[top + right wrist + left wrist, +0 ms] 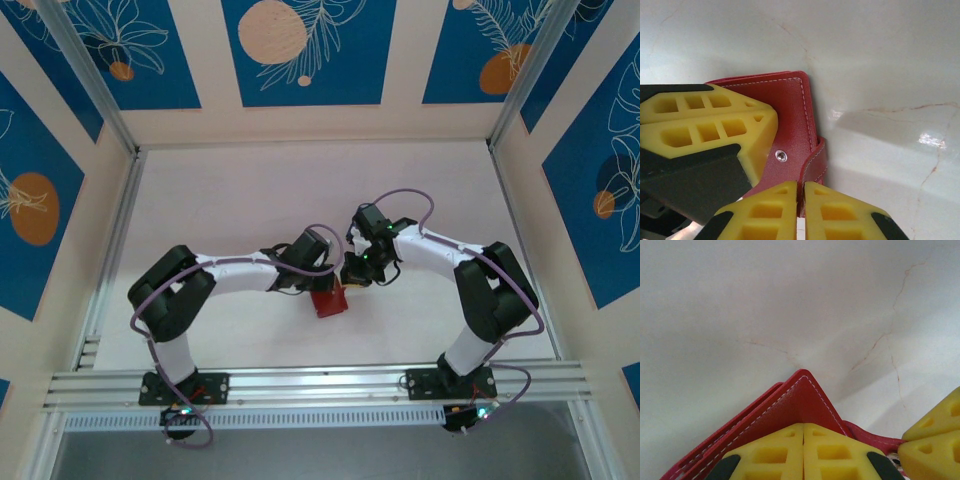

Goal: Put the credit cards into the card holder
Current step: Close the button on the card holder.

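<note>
Firmly pinched card holder (pixel 790 110), silver snap stud (pixel 782 156)

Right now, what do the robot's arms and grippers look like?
The left arm and right arm have white links, black joints and looping purple cables. The left gripper and right gripper carry yellow wedge-shaped fingers with rectangular cut-outs and black patches.
</note>
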